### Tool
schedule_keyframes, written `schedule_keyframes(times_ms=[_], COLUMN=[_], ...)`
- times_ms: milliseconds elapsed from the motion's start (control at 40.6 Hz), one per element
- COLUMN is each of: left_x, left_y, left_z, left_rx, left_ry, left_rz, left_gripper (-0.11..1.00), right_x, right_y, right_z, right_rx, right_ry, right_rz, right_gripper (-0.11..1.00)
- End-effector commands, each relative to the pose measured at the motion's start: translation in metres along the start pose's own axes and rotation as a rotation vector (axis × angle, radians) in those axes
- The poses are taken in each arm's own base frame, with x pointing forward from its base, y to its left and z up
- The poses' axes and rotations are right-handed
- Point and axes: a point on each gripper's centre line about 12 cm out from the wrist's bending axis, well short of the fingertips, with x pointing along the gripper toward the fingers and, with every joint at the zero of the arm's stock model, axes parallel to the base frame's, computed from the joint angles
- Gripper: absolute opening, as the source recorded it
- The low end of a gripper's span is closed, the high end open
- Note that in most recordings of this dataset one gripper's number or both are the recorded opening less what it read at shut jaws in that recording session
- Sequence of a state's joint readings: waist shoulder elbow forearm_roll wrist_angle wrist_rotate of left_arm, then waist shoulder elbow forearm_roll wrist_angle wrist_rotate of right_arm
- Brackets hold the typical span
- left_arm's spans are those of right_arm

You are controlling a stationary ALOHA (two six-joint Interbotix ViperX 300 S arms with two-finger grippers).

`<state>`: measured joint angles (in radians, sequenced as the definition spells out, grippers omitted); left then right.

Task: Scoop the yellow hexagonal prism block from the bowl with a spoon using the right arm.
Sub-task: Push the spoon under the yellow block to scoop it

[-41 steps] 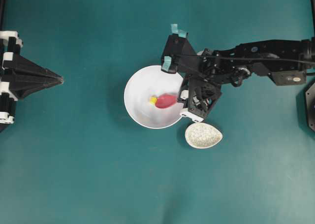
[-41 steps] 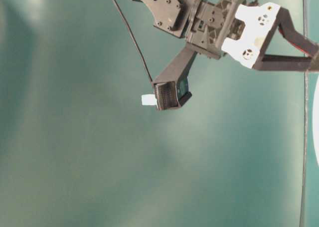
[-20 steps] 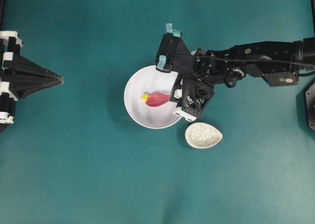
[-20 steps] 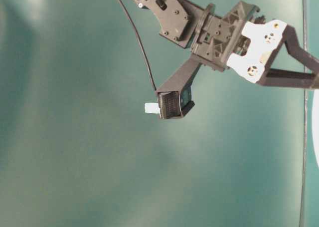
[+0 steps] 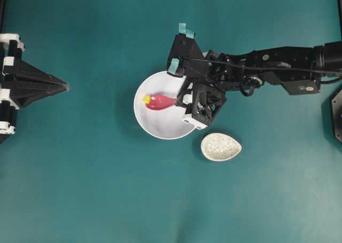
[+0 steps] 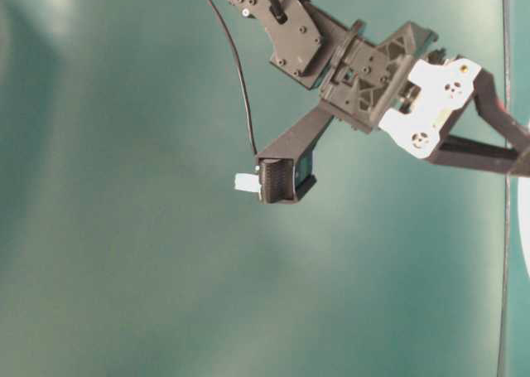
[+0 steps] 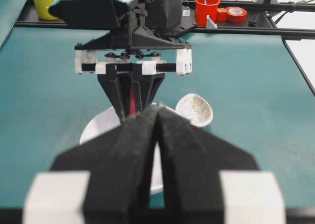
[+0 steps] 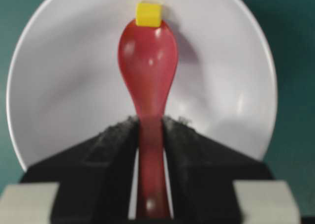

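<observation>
The white bowl (image 5: 160,126) sits mid-table. My right gripper (image 5: 180,98) reaches over its right rim, shut on the handle of the pinkish-red spoon (image 5: 158,101). The scoop lies inside the bowl, pointing left. The yellow hexagonal prism block (image 5: 146,99) rests against the scoop's tip, near the bowl's left wall. In the right wrist view the block (image 8: 148,14) sits just past the tip of the spoon (image 8: 147,61), not in the scoop, with the bowl (image 8: 64,86) behind and the right gripper (image 8: 150,123) clamping the handle. My left gripper (image 5: 65,86) rests shut at the far left, empty.
A speckled egg-shaped spoon rest (image 5: 220,146) lies just right of and below the bowl. In the left wrist view a red cup (image 7: 206,10), tape rolls (image 7: 236,14) and a yellow container (image 7: 43,0) stand beyond the table's far edge.
My right gripper has moved left with the spoon. The scoop's tip has pushed the yellow block from the bowl's middle to its left side. The left arm has stayed still.
</observation>
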<state>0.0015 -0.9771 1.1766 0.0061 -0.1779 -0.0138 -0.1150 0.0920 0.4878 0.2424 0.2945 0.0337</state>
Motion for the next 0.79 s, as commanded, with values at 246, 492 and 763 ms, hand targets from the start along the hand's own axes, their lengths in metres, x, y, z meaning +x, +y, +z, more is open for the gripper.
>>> schedule_keyframes(times_ms=[246, 492, 763], left_x=[0.002, 0.002, 0.002], left_y=[0.000, 0.000, 0.000], left_z=[0.010, 0.011, 0.011], left_rx=[-0.002, -0.002, -0.002], left_ry=[-0.026, -0.028, -0.028], left_rz=[0.001, 0.001, 0.000], left_gripper=[-0.01, -0.01, -0.01], right_x=[-0.005, -0.007, -0.015], right_y=[0.001, 0.001, 0.006], right_z=[0.010, 0.009, -0.002], right_rx=[-0.022, -0.026, -0.035], right_ry=[-0.055, -0.071, -0.127], right_rz=[0.000, 0.000, 0.013], right_gripper=[0.24, 0.24, 0.24])
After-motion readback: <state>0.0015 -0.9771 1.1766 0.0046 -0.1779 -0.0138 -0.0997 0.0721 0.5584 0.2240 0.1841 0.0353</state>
